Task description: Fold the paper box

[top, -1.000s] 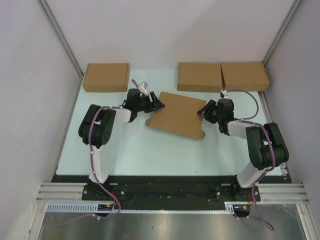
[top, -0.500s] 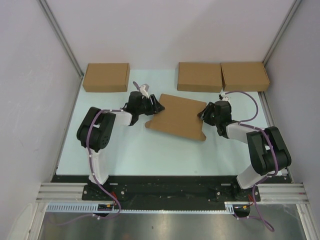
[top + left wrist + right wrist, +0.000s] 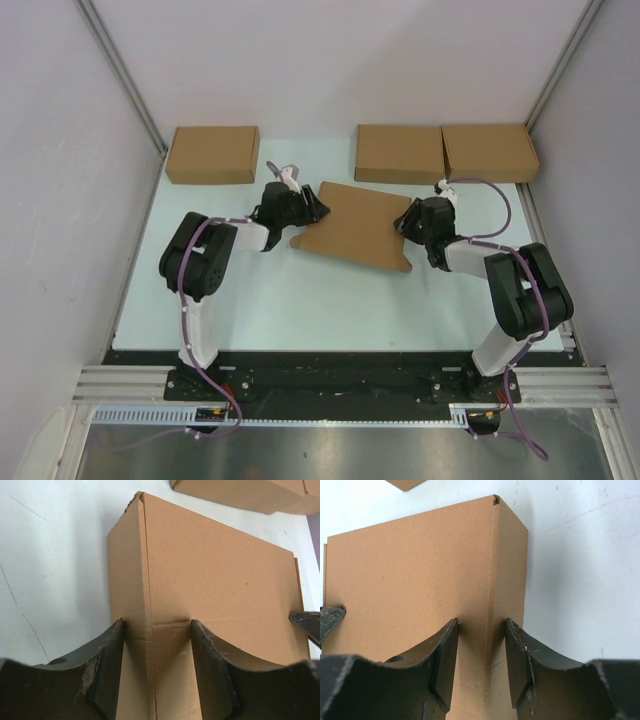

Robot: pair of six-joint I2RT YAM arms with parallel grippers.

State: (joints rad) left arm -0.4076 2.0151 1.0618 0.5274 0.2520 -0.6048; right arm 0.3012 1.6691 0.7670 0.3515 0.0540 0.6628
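Note:
The paper box (image 3: 355, 226) is a shallow brown cardboard box with its lid down, lying slightly askew in the middle of the table. My left gripper (image 3: 315, 211) grips its left end. In the left wrist view the fingers (image 3: 112, 655) straddle the fold between the side wall and the top of the box (image 3: 215, 580), with the left gripper (image 3: 156, 630) touching the cardboard. My right gripper (image 3: 403, 222) grips the right end. In the right wrist view the right gripper (image 3: 481, 627) pinches the edge fold of the box (image 3: 415, 575) in the same way.
Three smaller closed brown boxes stand along the back: one at the back left (image 3: 212, 154), two side by side at the back right (image 3: 399, 153) (image 3: 490, 151). Grey walls bound the pale table on both sides.
Both grippers and the paper box between them have shifted a little toward the back of the table. The box keeps its folded shape.

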